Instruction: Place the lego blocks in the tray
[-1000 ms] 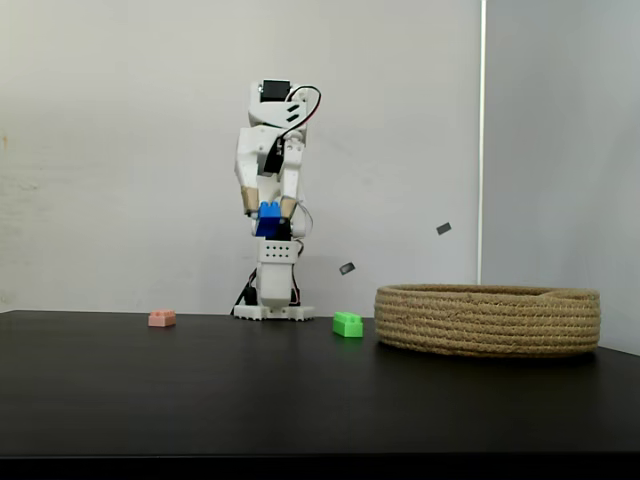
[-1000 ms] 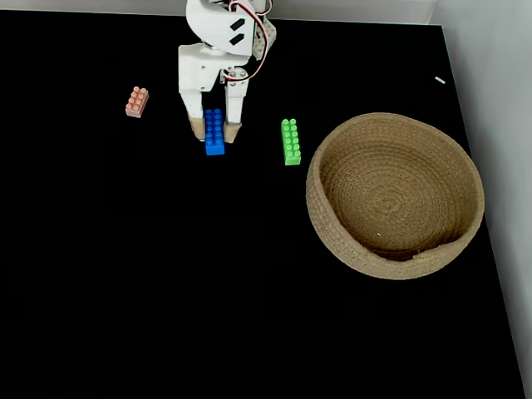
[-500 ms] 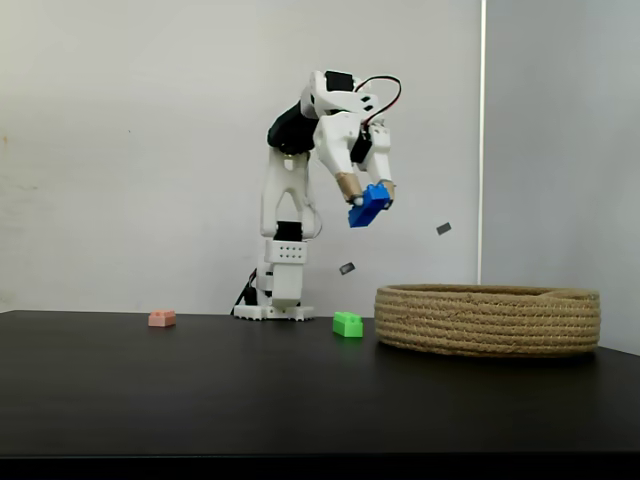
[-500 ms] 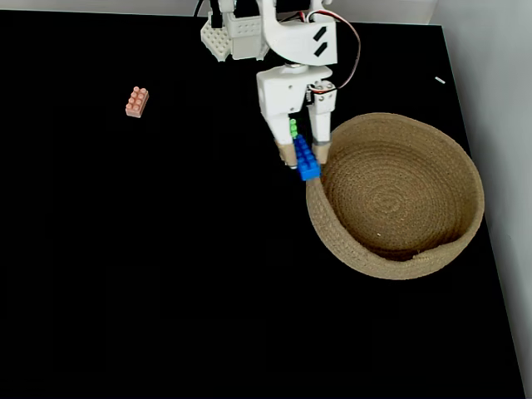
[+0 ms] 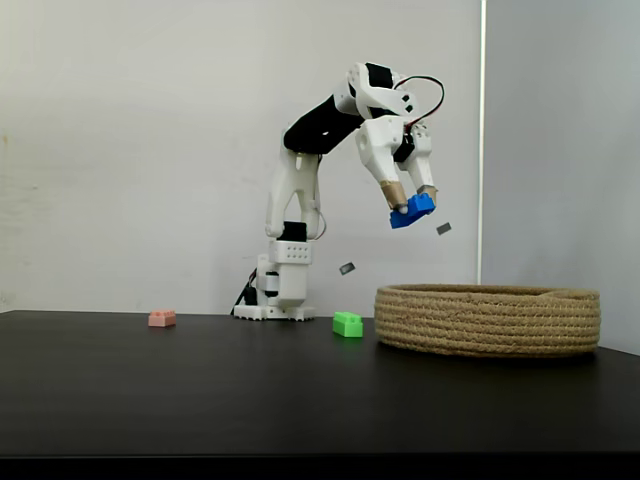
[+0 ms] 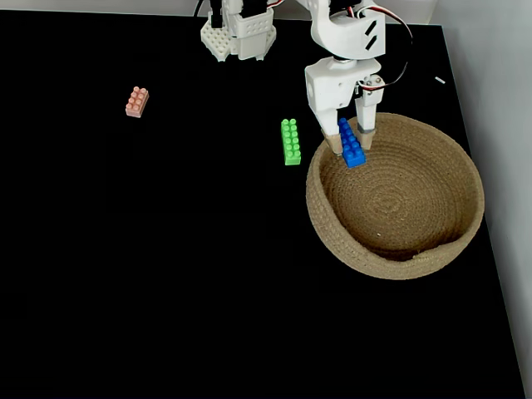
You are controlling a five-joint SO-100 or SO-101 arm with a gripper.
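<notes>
Gripper: the gripper is closed around the blue brick, one finger on each long side; in the top-down fixed view the brick sits between the two tan fingertips.

Height: from the side, the brick hangs in the air, well above the rim of the tray, and it touches nothing except the fingers.

Position over the tray: from above, the brick is just inside the upper-left part of the rim of the tray, not over the middle. The bare centre of the basket lies down and to the right of the gripper in that view.

Long axis: in the top-down view the blue brick points from upper left to lower right, roughly toward the centre of the basket. From the side it is tilted, with the far end a little higher.

Key relation: the drop spot is straight below the gripper, or a little further in. I think that opening here would already land the brick inside, but close to the wall; a small reach further in would be safer.

Green brick: the green brick lies on the black table just beside the basket on its left, not touching it, with its long axis up and down in this view; it is also seen from the side.

Pink brick: the pink brick lies well apart, far to the left.

Progress: I see no brick lying in the basket, so this would be the first of three.
</notes>
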